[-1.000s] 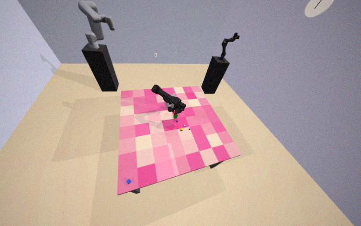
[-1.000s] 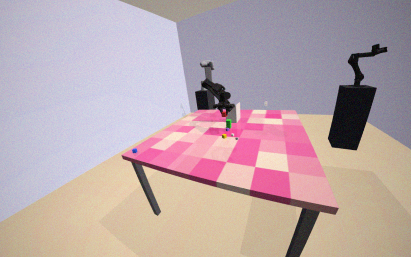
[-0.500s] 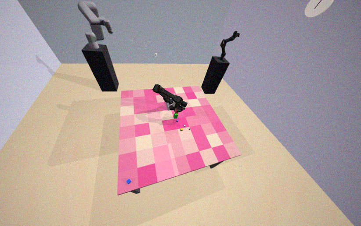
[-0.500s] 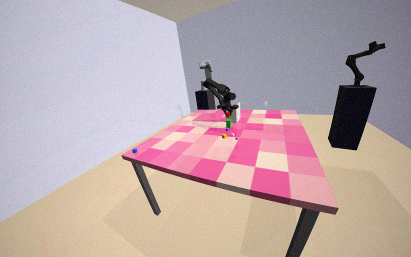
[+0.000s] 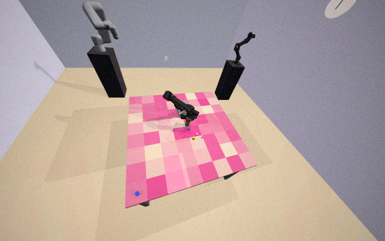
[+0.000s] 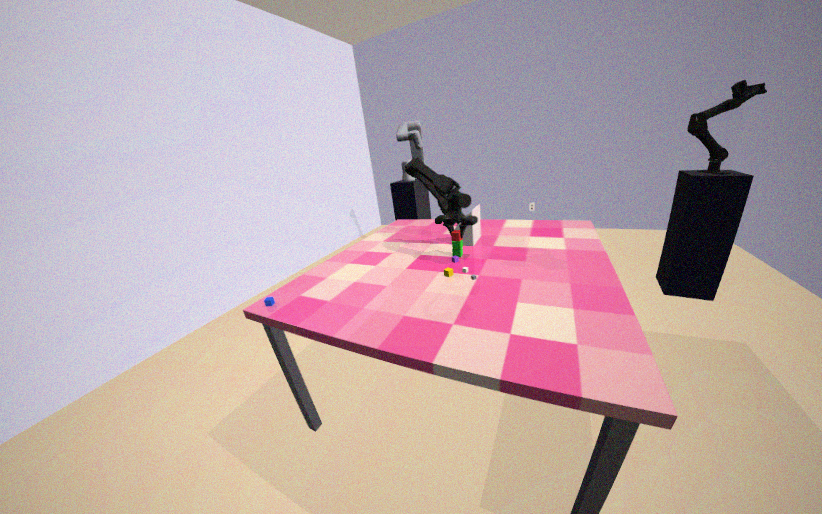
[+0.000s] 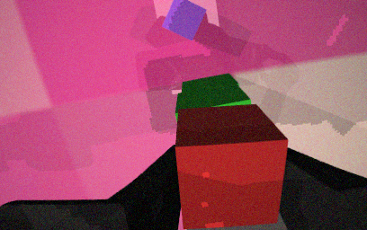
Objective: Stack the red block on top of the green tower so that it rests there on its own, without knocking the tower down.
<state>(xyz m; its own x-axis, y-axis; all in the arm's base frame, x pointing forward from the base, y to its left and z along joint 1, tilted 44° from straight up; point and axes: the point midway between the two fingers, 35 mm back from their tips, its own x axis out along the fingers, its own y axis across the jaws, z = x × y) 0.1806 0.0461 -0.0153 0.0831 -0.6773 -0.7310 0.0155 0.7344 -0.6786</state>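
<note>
The red block point(image 5: 187, 119) point(image 6: 456, 235) point(image 7: 231, 180) is between the fingers of my gripper point(image 5: 187, 118) point(image 6: 456, 233) point(image 7: 219, 150), which is shut on it. The block looks level. The green tower point(image 5: 187, 124) point(image 6: 457, 249) point(image 7: 209, 92) stands upright on the table. In the exterior view the red block is right above the tower with no clear gap. In the wrist view part of the tower's dark green top shows beyond the block's far edge. The rest of the top is hidden by the block, and I cannot tell whether the two touch.
A purple cube point(image 5: 188, 129) point(image 6: 455, 259) point(image 7: 185, 19) lies close to the tower. A yellow cube point(image 5: 193, 138) point(image 6: 448, 272), a white cube point(image 5: 196, 134) point(image 6: 465, 269) and a small dark block point(image 5: 202, 137) point(image 6: 474, 277) lie farther out. A pale upright panel point(image 6: 476, 225) stands behind. A blue cube point(image 5: 137, 193) point(image 6: 269, 301) is near a corner.
</note>
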